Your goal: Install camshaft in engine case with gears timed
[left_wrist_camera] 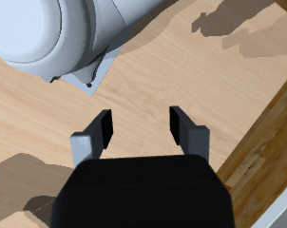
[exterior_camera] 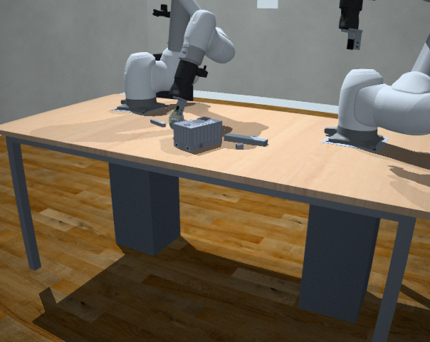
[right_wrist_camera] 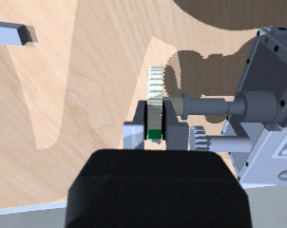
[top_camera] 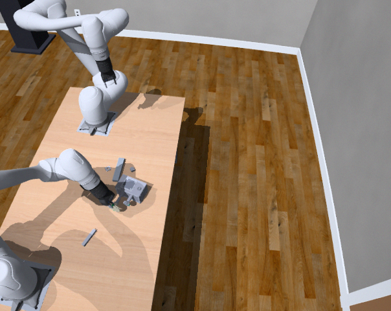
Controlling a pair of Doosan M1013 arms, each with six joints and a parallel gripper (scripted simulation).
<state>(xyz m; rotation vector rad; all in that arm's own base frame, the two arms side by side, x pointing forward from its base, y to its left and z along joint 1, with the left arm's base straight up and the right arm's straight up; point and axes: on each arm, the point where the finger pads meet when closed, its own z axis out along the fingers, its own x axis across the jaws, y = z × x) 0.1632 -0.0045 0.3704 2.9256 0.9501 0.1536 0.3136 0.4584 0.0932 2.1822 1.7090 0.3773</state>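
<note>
"What's biggest here?"

"The wooden counter (top_camera: 138, 140) (exterior_camera: 300, 165), down the left half of the top view. The left arm (top_camera: 93, 103) (exterior_camera: 360, 99) stands on it at the upper left there."

"And the engine case (top_camera: 139, 191) (exterior_camera: 197, 136) (right_wrist_camera: 264, 68)?"

"Upright, near the middle of the exterior view. A long grey bar (top_camera: 119, 169) (exterior_camera: 245, 139) lies to its right there, and a thinner bar (top_camera: 89, 237) (exterior_camera: 157, 122) (right_wrist_camera: 7, 33) sits farther left."

"How are the grippers?"

"The left gripper (top_camera: 111, 83) (exterior_camera: 353, 45) (left_wrist_camera: 141, 120), at the exterior view's upper right, has its fingers spread wide with nothing between them. The right gripper (top_camera: 112, 205) (exterior_camera: 178, 108) (right_wrist_camera: 154, 112) pinches the camshaft's big gear (exterior_camera: 174, 117) (right_wrist_camera: 155, 92), centred in the right wrist view."

"Where does the camshaft (right_wrist_camera: 205, 105) point?"

"Right in that view, its shaft in line with the bearing (right_wrist_camera: 258, 106). I can't tell how far its end goes in. The gear is well short of the case."

"Meshed?"

"No, the small crank gear (top_camera: 126, 203) (right_wrist_camera: 199, 138) sits apart, to the right of the fingers. Smallest is a little grey block (top_camera: 132, 169) (exterior_camera: 239, 146), just beside the long bar."
</note>
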